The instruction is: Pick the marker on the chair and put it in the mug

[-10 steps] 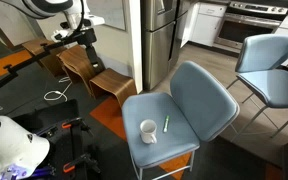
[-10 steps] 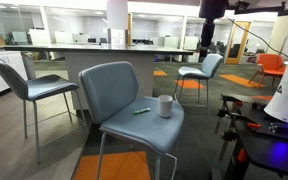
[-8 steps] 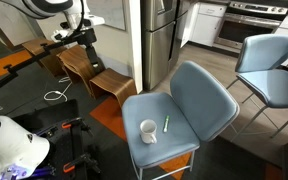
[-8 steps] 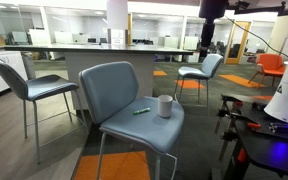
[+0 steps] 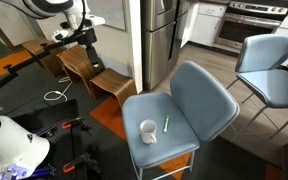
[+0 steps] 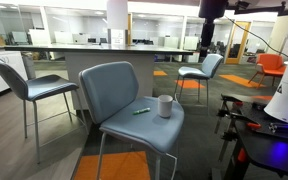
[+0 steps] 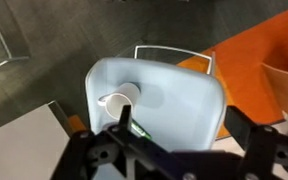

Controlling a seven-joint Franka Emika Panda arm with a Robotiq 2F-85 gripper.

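One marker (image 5: 166, 124) lies flat on chair (image 5: 204, 100) beside mug (image 5: 148, 130), long axis diagonal across seat; gripper (image 7: 174, 150) spread.

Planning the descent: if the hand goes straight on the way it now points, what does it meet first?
The hand points down just off the seat's front edge, so it would likely meet the floor first. Nothing shows in between in the wrist view, though depth is hard to judge.
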